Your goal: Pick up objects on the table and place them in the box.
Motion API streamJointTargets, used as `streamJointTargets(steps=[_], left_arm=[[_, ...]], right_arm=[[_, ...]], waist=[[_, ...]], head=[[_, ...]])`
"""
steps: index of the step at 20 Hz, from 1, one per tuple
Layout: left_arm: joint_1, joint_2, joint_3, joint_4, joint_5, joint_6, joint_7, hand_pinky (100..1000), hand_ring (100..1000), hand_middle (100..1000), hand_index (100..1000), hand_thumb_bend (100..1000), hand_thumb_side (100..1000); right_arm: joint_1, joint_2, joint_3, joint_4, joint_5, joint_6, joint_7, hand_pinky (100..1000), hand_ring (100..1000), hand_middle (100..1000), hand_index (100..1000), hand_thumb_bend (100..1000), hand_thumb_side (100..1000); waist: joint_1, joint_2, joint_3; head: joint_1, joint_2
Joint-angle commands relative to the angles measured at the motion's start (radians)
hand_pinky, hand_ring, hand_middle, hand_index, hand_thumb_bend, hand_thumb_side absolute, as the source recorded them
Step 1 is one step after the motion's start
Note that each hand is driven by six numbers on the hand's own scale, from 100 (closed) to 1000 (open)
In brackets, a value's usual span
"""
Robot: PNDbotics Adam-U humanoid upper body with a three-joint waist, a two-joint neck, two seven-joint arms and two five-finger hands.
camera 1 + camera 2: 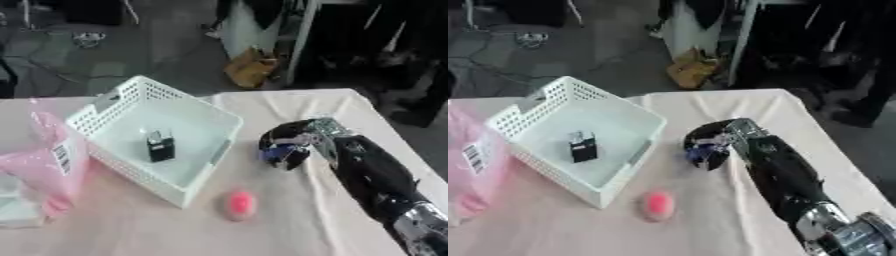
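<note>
Step in hand: the right hand (287, 146), black and reaching in from the table's right edge, has its fingers curled round a small blue object (278, 153) — a pick-up, by my reading, with the carry not yet begun.
Blue object: low over the cream tablecloth (297, 220), just right of the box.
Next move: looks like a lift and a swing left over the near rim.
White perforated plastic box (188, 189): near the table's middle-left; one small black clip-like item (160, 146) inside.
Waiting: a pink rounded object (240, 204) beside the box's near corner; a pink plastic bag (54, 165) at the left edge.
Left hand: nowhere to be seen.
</note>
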Motion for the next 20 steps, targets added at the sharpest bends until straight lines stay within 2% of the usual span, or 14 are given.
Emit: streamJointTargets(steps=[1,2,5,6,9,10,11,12,13,15,17,20], left_arm=[[-0.016,0.013,0.002,-0.010,0.004,-0.001,-0.002,725,942,938,937,100,903],[-0.016,0.013,0.003,-0.010,0.004,-0.001,-0.001,725,942,938,937,100,903],[-0.016,0.013,0.003,-0.010,0.004,-0.001,-0.001,725,942,938,937,100,903],[-0.016,0.013,0.003,-0.010,0.004,-0.001,-0.001,725,942,938,937,100,902],[-0.015,0.013,0.003,-0.010,0.004,-0.001,-0.001,726,942,938,937,100,901],[-0.015,0.013,0.003,-0.010,0.004,-0.001,-0.002,725,942,938,937,100,894],[-0.015,0.013,0.003,-0.010,0.003,0.000,-0.003,725,942,938,937,100,894],[-0.015,0.013,0.003,-0.010,0.003,0.000,-0.004,725,942,938,937,100,887],[-0.015,0.013,0.003,-0.010,0.003,0.000,-0.005,725,942,938,937,100,887],[-0.014,0.013,0.003,-0.010,0.002,0.000,-0.006,725,942,938,937,100,882],[-0.014,0.012,0.003,-0.010,0.002,0.000,-0.008,725,942,938,937,100,880],[-0.013,0.012,0.003,-0.010,0.002,0.001,-0.010,725,941,938,937,100,876]], right_arm=[[-0.014,-0.038,-0.005,0.005,-0.018,-0.031,0.015,160,317,380,459,100,201],[-0.014,-0.039,-0.004,0.006,-0.022,-0.030,0.010,109,284,379,461,100,201],[-0.014,-0.040,-0.004,0.009,-0.029,-0.028,0.000,100,270,377,463,100,210],[-0.014,-0.039,-0.006,0.010,-0.034,-0.029,-0.003,100,130,353,478,100,296],[-0.015,-0.040,-0.009,0.019,-0.055,-0.034,-0.006,100,110,347,481,100,314],[-0.016,-0.040,-0.011,0.019,-0.063,-0.034,-0.010,100,100,193,446,100,639],[-0.017,-0.041,-0.015,0.015,-0.075,-0.033,-0.026,100,100,193,446,100,639],[-0.017,-0.042,-0.015,0.013,-0.083,-0.031,-0.040,100,100,111,395,100,777],[-0.018,-0.042,-0.015,0.009,-0.092,-0.032,-0.060,100,100,111,395,100,777],[-0.018,-0.043,-0.012,0.005,-0.100,-0.033,-0.095,100,100,100,343,100,901],[-0.017,-0.043,-0.009,0.007,-0.099,-0.035,-0.120,100,100,100,332,100,919],[-0.017,-0.042,-0.007,0.015,-0.090,-0.040,-0.134,100,100,100,332,100,893]], waist=[[0.018,0.001,-0.004],[0.019,0.001,-0.005],[0.019,0.001,-0.005],[0.019,0.000,-0.005],[0.019,-0.001,-0.005],[0.019,-0.001,-0.005],[0.019,-0.001,-0.005],[0.019,-0.001,-0.005],[0.019,-0.001,-0.005],[0.018,-0.002,-0.005],[0.018,-0.002,-0.004],[0.018,-0.003,-0.003]], head=[[0.003,0.001],[0.002,0.002],[0.002,0.002],[0.002,0.001],[0.001,0.000],[0.001,0.000],[0.001,0.001],[0.000,0.002],[0.000,0.002],[0.000,0.002],[0.001,0.002],[0.001,0.000]])
